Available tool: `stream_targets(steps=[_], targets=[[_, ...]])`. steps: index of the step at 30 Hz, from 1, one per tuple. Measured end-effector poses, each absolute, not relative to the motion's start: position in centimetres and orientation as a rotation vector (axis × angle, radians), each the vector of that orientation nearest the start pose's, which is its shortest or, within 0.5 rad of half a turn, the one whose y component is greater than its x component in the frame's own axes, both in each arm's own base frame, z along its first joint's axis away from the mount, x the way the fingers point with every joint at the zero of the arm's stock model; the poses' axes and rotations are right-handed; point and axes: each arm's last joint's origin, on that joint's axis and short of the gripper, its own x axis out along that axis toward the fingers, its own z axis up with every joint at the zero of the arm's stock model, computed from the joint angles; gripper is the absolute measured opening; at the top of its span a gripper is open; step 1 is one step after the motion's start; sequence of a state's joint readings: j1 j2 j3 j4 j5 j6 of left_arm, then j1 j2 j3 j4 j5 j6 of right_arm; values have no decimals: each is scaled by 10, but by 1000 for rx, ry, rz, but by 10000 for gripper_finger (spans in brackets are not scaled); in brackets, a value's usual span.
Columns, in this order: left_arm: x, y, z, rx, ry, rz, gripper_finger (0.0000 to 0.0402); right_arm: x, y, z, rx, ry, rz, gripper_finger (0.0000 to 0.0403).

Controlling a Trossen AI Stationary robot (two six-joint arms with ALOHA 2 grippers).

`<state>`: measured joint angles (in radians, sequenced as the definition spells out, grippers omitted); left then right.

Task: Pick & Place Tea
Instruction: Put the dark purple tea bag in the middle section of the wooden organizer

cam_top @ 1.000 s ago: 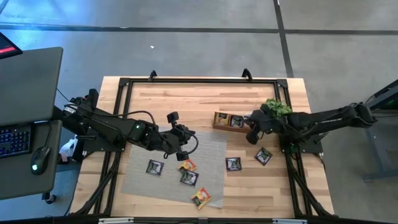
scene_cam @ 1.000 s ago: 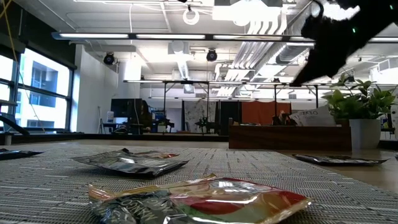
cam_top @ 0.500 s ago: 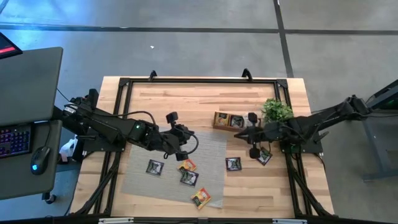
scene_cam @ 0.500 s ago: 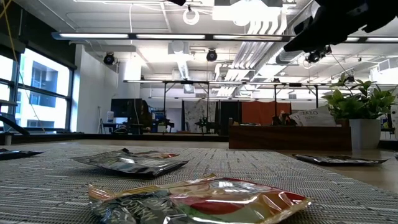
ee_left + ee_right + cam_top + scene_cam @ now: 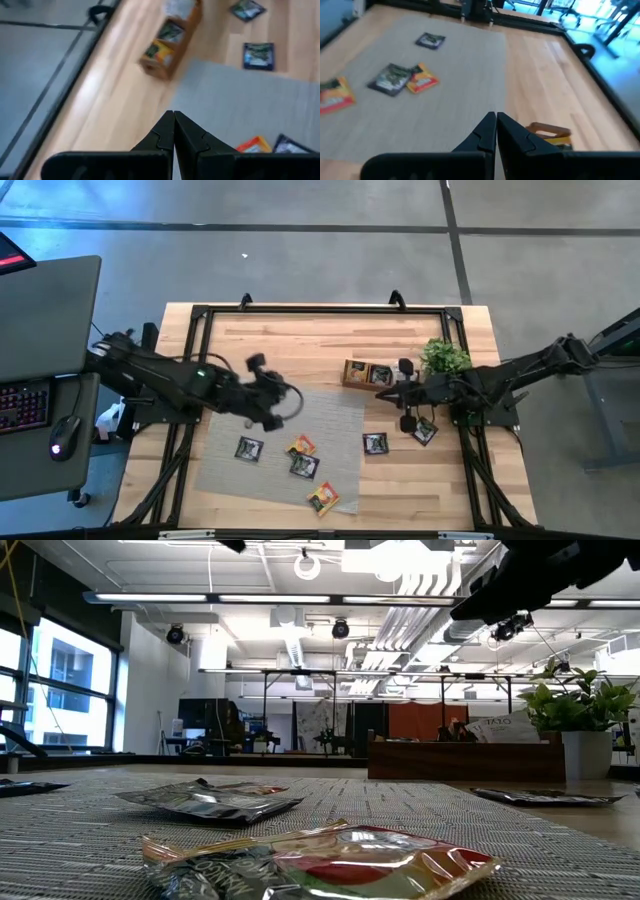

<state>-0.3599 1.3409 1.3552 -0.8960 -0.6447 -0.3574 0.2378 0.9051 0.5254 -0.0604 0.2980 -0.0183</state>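
Sachets [image 5: 301, 447] on grey mat [image 5: 340, 420]

Tea sachets [image 5: 301, 456] on mat [image 5: 330, 420], tray [image 5: 368, 374] beside plant [image 5: 443, 356]

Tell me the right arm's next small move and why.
Probably open the right claw and lower it toward the black sachet on the bare wood in front of it. The claw is shut and holds nothing, it hangs beside the wooden tray, and that sachet lies loose nearby, outside the tray.
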Motion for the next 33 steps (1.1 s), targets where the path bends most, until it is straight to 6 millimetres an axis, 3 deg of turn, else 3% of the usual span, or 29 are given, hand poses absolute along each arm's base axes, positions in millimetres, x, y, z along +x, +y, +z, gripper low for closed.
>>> stream_targets(steps=[4,10,18,25,28,33], targets=[[231,-66,366,79,672,495,1,193,36,232,-105,446,-9,11],[233,-66,365,76,654,523,1,209,39,214,-164,511,-4,20],[248,-49,354,91,725,576,1,228,46,176,-57,685,44,92],[251,-20,355,50,801,517,1,230,51,176,-21,790,53,140],[258,-11,346,-4,778,484,1,224,58,173,8,858,59,144],[279,-10,309,-16,734,325,1,211,72,166,109,976,53,145]])
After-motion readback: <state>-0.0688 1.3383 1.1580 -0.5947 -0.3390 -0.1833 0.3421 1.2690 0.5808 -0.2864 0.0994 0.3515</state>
